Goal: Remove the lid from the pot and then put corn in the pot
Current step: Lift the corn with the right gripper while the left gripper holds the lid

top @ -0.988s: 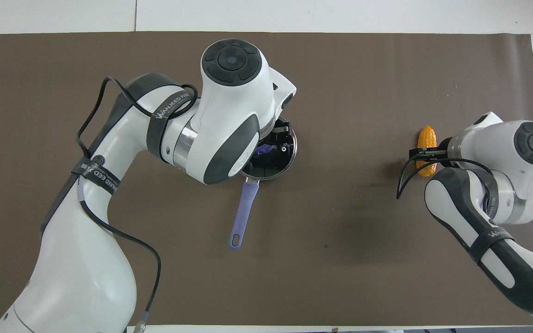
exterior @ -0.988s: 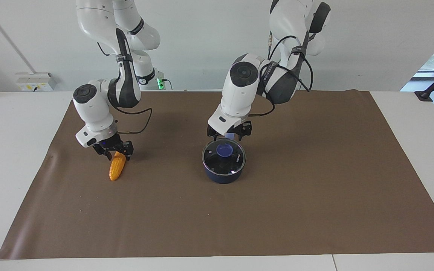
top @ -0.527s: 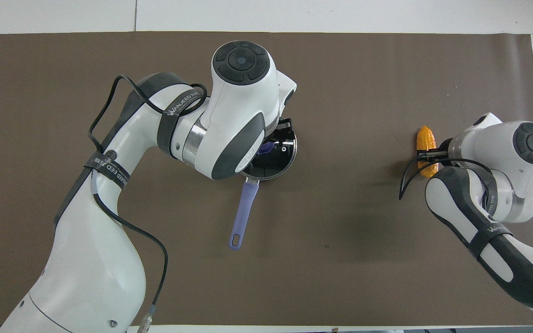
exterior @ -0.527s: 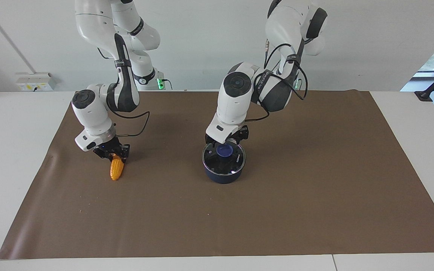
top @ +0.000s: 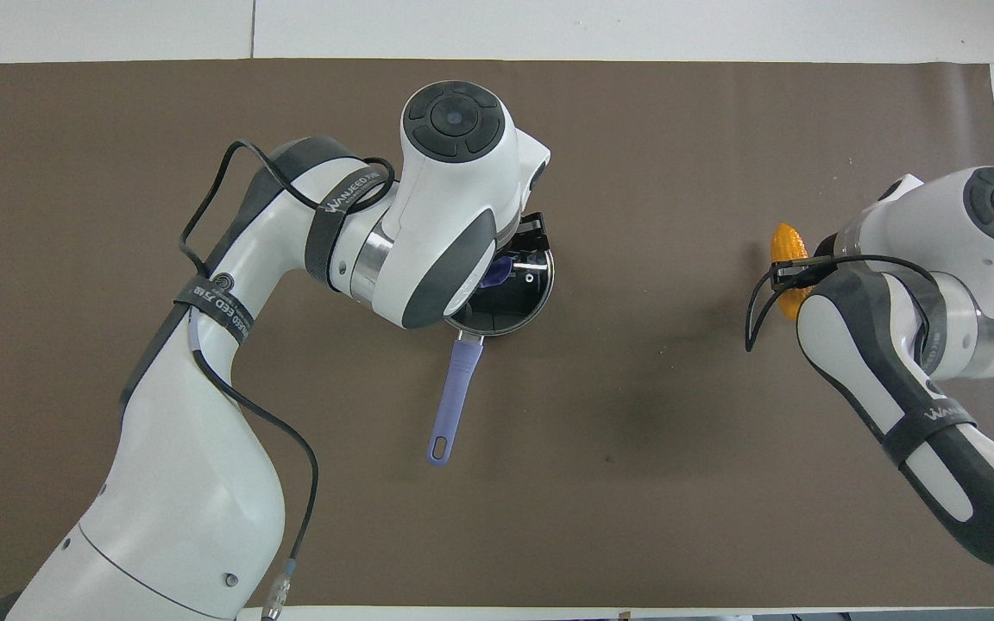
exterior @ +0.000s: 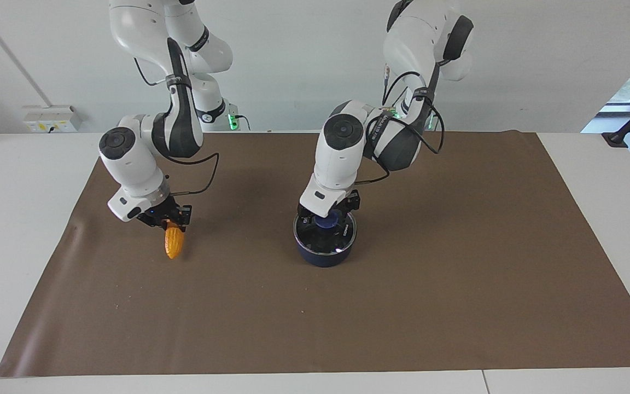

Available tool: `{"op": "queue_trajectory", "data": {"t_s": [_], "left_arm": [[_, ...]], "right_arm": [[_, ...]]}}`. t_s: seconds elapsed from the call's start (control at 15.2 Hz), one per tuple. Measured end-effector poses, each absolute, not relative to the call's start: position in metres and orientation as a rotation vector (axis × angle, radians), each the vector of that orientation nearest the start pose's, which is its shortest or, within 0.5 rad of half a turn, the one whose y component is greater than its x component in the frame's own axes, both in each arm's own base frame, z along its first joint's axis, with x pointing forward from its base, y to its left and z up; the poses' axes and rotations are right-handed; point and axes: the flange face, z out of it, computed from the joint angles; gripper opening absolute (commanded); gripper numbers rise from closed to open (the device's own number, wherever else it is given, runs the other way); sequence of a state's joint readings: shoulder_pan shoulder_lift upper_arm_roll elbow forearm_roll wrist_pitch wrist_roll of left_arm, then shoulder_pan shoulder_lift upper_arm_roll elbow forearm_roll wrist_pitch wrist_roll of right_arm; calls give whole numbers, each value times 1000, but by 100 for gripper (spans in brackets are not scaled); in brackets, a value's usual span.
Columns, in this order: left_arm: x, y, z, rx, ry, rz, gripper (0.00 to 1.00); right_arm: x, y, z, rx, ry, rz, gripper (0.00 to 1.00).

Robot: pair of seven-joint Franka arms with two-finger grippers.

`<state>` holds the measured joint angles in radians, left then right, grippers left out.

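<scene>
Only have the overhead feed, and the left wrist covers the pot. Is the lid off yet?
Observer: No. The lid sits flat on the pot.
Operator: How low is the left gripper?
Observer: The left gripper is down at the lid's blue knob, level with it.
Operator: Is the corn lying on the mat?
Observer: No. The right gripper holds the corn around its middle, and it is roughly level over the mat.

A white table carries a brown mat, the pot standing on it.
</scene>
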<state>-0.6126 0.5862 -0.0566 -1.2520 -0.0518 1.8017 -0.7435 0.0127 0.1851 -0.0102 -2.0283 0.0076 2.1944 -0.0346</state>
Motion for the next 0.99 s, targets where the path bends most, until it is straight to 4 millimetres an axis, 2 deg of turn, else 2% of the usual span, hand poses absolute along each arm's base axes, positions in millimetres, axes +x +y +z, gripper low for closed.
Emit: {"op": "queue_trajectory", "data": {"t_s": [0.13,0.26,0.4,0.72,0.86,0.99], "left_arm": [[568,-443,418,-3178,-154,121,100],[568,-443,416,-3176,-155,122,99],[568,-443,415,-3176,-154,121,94],[570,-441,415,-3174,-157,106,89],[571,-441,414,-3173,-155,95,78],[571,-441,413,-3173,-154,93,63]], "right_arm": [[589,6,368,-3136,-46,46,0],[593,19,372,-3137,-55,56,0],[594,29,369,-3138,-41,63,0],[595,29,362,-3139,-30,81,0],[595,29,362,-3139,-29,81,0],[595,29,362,-3139,-28,81,0]]}}
